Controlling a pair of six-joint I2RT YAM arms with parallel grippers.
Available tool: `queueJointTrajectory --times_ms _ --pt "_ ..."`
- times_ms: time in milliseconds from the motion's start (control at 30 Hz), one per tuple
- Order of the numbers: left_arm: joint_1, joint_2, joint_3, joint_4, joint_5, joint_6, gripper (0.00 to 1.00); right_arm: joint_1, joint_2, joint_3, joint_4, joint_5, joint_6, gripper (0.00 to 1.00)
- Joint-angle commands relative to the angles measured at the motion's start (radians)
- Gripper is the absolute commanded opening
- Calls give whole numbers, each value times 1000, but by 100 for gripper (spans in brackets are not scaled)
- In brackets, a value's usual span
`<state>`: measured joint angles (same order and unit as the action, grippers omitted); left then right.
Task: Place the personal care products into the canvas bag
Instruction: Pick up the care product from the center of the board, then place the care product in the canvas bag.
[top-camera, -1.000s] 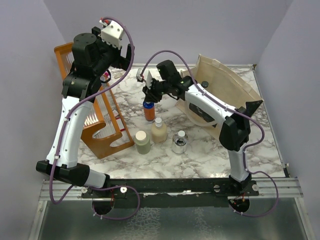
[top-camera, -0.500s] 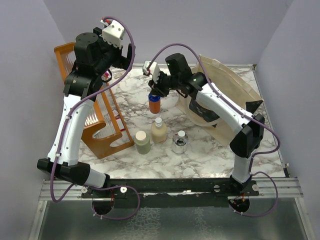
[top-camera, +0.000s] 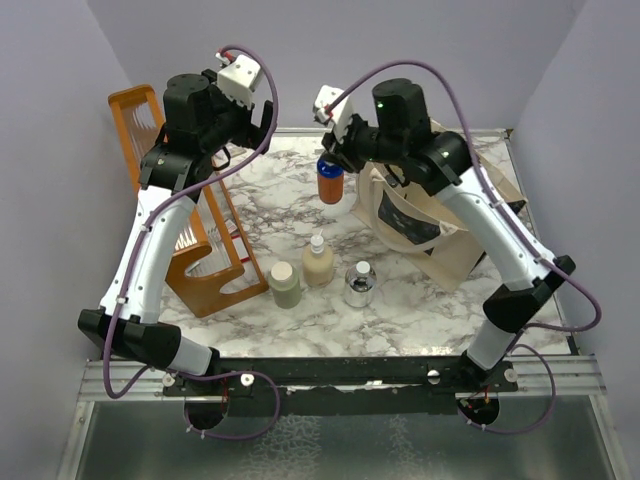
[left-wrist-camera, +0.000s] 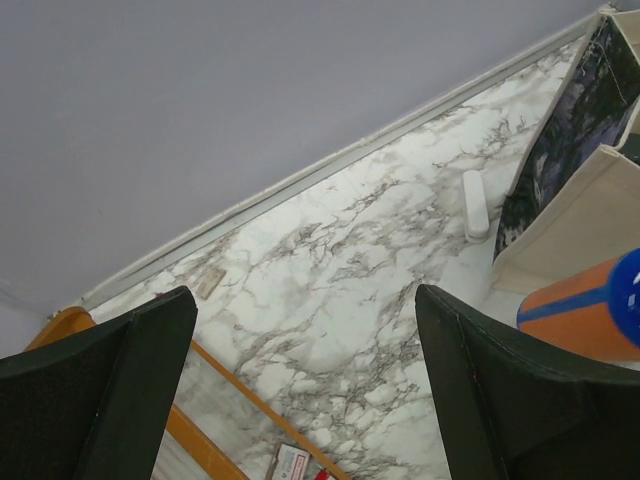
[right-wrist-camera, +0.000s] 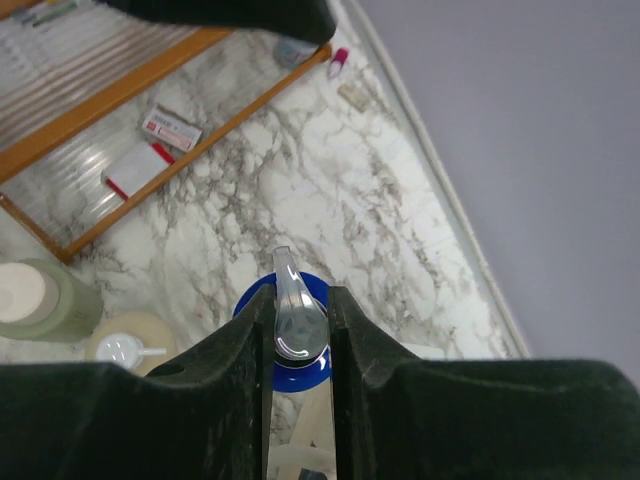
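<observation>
My right gripper (top-camera: 333, 158) is shut on the pump top of the orange bottle with the blue cap (top-camera: 330, 183) and holds it in the air, just left of the canvas bag (top-camera: 440, 215). In the right wrist view the gripper (right-wrist-camera: 300, 320) pinches the silvery pump head over the blue cap (right-wrist-camera: 300, 368). The beige pump bottle (top-camera: 318, 262), the olive-grey bottle (top-camera: 284, 284) and the squat silvery bottle (top-camera: 359, 285) stand in a row on the table. My left gripper (top-camera: 262, 112) is open and empty, high over the table's back. The orange bottle also shows in the left wrist view (left-wrist-camera: 585, 315).
The orange wooden rack (top-camera: 185, 225) stands at the left. The marble table (top-camera: 400, 305) has a raised rim at the back. The bag's dark patterned panel (left-wrist-camera: 570, 120) faces left. Small cards (right-wrist-camera: 160, 130) lie under the rack.
My right gripper has lifted the orange bottle off the table and carried it back and right, toward the bag. The left arm has shifted slightly right.
</observation>
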<state>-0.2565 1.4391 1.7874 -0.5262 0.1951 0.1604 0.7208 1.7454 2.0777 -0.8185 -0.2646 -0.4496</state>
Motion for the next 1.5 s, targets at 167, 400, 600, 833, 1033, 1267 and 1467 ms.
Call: queueJointTrajectory --times_ms 167,400,600,833,1033,1267,1467 --pt "4 17 -25 38 59 -15 93 2 -136 201 15 90 -18 1" --pt "4 31 -58 55 156 -39 90 -67 -180 255 12 126 -26 1" --pt "-1 50 -82 72 289 -85 88 -189 -257 236 17 120 -11 1" --pt "-91 69 -103 96 347 -93 87 -302 -313 130 39 164 -9 1" --pt "-202 103 -132 116 407 -110 87 -390 -331 34 48 147 9 1" --pt "-302 181 -155 158 395 -132 86 -502 -351 -87 66 52 49 1" --pt "-357 244 -178 247 363 -120 83 -536 -366 -178 88 11 51 1"
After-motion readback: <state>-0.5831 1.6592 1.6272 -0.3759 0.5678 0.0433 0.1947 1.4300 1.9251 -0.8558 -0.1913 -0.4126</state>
